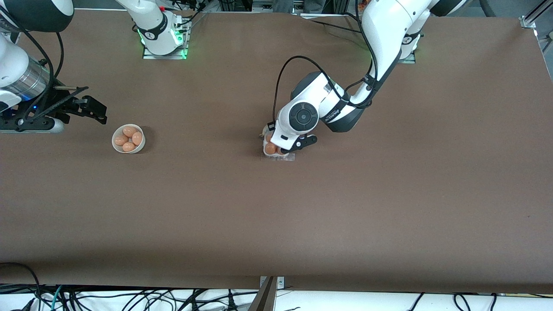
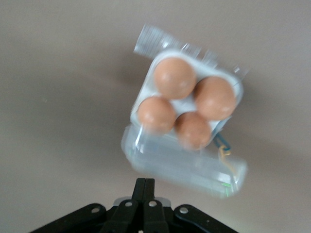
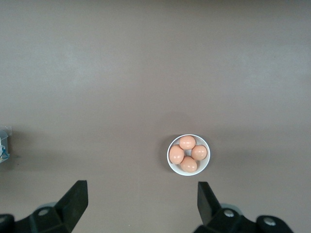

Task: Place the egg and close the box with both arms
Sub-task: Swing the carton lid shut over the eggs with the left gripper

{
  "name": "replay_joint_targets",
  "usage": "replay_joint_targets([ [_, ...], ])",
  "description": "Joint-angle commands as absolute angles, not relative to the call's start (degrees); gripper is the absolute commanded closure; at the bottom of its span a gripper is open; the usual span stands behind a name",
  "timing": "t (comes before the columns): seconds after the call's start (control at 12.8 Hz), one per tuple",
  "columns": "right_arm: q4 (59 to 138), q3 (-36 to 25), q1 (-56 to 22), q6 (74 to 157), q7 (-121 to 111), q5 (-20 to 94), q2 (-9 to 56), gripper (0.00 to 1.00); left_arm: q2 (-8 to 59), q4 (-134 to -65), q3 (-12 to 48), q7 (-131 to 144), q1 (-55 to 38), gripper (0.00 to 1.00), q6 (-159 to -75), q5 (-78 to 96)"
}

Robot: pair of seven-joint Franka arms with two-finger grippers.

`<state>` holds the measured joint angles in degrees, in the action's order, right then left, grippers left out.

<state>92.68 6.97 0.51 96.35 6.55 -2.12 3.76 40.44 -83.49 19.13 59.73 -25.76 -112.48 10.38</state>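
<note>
1. So the whole next move comes down to this: the left end effector (image 2: 144,187) hangs right over the box (image 2: 187,126), on the side where the clear lid (image 2: 182,162) is flopped open. Fingers are pressed together, pinching nothing.
2. The box sits around the middle of the counter (image 1: 345,207), a bit toward the robots' edge. All four cells have an egg in them, so I'd say the placing part is done and only the closing is left.
3. The lid's long edge runs crosswise in front of the shut fingertips, hinged along the tray. My guess is it needs a push up and over the eggs, away from the wrist.
4. The left arm is way nearer. The right end effector (image 1: 82,108) waits up in the air near the counter's edge at the right arm's end, fingers spread wide and empty, well apart from the box.
5. Other stuff: a white bowl (image 1: 128,139) with four more eggs, between the right end effector and the box, nearer the former.
6. Nothing stands between the left fingers and the lid. The box looks light, so it may skid when pushed.
</note>
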Motion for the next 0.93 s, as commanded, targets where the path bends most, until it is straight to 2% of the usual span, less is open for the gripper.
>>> replay_joint_targets([
  [0.0,92.81,7.21,0.97,96.94,6.15,-2.81,3.51,0.00,41.05,-81.04,18.81,60.12,-26.02,0.97,-112.77,8.09],
  [0.08,92.81,7.21,1.05,97.03,6.15,-2.81,3.52,0.00,40.61,-80.95,18.72,60.20,-25.84,0.96,-112.42,6.61],
  [0.16,92.81,7.21,1.14,97.03,6.15,-2.81,3.52,0.00,39.74,-80.86,18.37,60.03,-25.23,0.90,-111.37,3.98],
  [0.23,92.73,6.95,1.14,97.03,6.24,-2.81,3.52,0.00,39.29,-80.34,18.20,59.94,-24.35,0.81,-109.97,0.56],
  [0.31,92.81,6.94,1.23,97.12,6.24,-2.81,3.52,0.00,38.94,-78.24,18.19,59.85,-23.21,0.66,-108.04,-3.39],
  [0.39,92.81,6.94,1.40,97.12,6.24,-2.81,3.60,0.00,38.85,-75.79,18.19,59.68,-22.25,0.55,-104.89,-6.82],
  [0.62,92.81,6.86,1.58,97.47,6.24,-2.72,3.87,0.00,38.50,-68.75,18.19,47.17,-18.21,0.28,-95.13,-10.99],
  [0.86,92.72,6.86,1.67,97.47,6.15,-2.72,3.87,0.00,35.78,-66.71,18.11,37.90,-12.50,0.19,-91.76,-11.07],
])
